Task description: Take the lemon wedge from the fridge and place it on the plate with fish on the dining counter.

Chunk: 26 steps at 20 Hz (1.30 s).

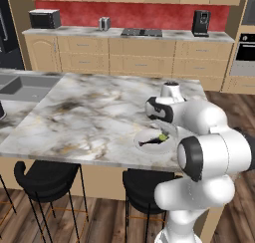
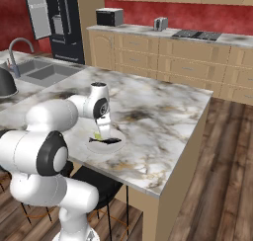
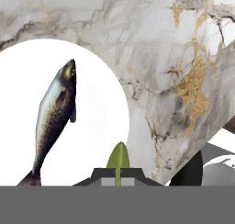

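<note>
The lemon wedge (image 3: 118,159), yellow-green and tiny, is pinched between my shut gripper (image 3: 118,178) just over the edge of the round white plate (image 3: 94,85). On that plate lies the dark fish (image 3: 54,114). From the right base view the gripper (image 2: 101,132) points down with the wedge (image 2: 99,136) at its tips, over the plate (image 2: 116,145) near the dining counter's (image 2: 158,111) front edge. The left base view shows the wedge (image 1: 163,137) above the plate (image 1: 141,137). The black fridge (image 2: 66,22) stands far back with one door (image 2: 37,10) swung open.
Black stools (image 1: 47,180) stand under the counter's front edge. A sink (image 2: 42,72) with a faucet and a dark rounded object (image 2: 5,84) sit at the counter's left. The back counter carries a microwave (image 1: 45,19), toaster (image 1: 104,23) and cooktop (image 1: 142,32).
</note>
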Available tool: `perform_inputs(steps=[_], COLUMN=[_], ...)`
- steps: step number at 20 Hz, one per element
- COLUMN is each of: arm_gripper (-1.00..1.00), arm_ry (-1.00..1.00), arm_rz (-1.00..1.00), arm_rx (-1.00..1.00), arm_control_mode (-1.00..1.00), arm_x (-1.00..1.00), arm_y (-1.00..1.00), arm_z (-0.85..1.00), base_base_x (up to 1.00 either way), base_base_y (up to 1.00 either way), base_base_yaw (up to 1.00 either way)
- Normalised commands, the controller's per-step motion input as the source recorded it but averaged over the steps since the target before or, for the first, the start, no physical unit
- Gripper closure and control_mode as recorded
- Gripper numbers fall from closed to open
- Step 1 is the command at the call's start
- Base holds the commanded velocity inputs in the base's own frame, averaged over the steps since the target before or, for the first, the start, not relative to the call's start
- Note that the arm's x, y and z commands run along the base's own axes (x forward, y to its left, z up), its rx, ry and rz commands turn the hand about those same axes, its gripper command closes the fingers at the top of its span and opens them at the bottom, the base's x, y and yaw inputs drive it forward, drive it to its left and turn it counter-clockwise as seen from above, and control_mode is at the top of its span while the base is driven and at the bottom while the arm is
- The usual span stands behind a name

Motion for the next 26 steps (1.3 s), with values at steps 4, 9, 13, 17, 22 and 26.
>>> perform_inputs(steps=[4,9,13,17,22,26], arm_gripper=[1.0,1.0,1.0,1.0,1.0,1.0], arm_ry=[0.1,0.03,0.03,0.07,0.01,0.0], arm_rz=[-0.07,-0.14,-0.13,-0.1,-0.08,-0.11], arm_rx=[0.02,0.0,0.0,0.0,0.01,0.0], arm_control_mode=[-1.0,-1.0,-1.0,-1.0,-1.0,-1.0], arm_x=[0.17,0.49,0.37,0.0,0.01,0.26], arm_y=[0.0,0.15,0.09,0.0,0.0,0.0], arm_z=[-0.35,-0.24,-0.27,-0.44,-0.27,-0.16], base_base_x=[0.0,0.0,0.0,0.0,0.0,0.0], base_base_y=[0.0,0.0,0.0,0.0,0.0,0.0], base_base_yaw=[0.0,0.0,0.0,0.0,0.0,0.0])
